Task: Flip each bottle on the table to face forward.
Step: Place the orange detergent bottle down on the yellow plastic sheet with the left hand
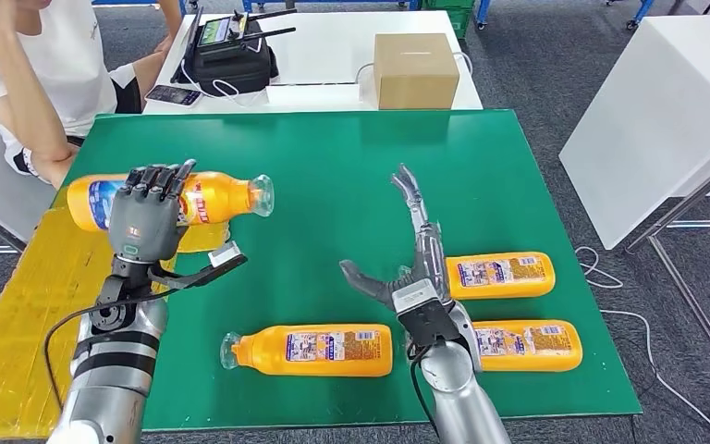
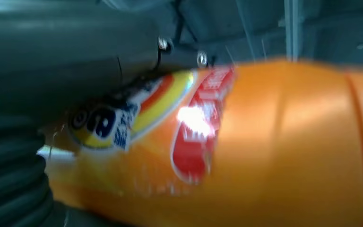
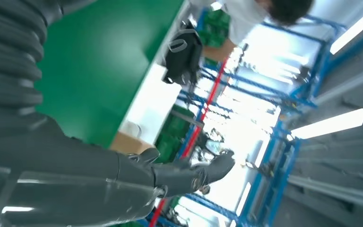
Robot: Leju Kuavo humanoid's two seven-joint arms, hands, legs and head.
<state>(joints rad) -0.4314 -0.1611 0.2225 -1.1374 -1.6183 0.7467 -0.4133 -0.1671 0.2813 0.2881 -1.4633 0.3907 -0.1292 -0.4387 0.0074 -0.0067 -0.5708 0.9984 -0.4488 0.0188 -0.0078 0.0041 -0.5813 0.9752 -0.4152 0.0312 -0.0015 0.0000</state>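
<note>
- Currently the left robot hand (image 1: 148, 215) grips an orange bottle (image 1: 217, 197) lifted above the green counter (image 1: 333, 185) (far left).
- Right robot hand (image 1: 413, 268) hovers open-fingered, empty.
- Best: roll label forward, lower gently.

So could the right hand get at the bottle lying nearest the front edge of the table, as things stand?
Probably yes. The right hand is open and holds nothing, and that bottle lies just beside its forearm on bare green table, with nothing between. The left hand is off to the side, holding another bottle.
</note>
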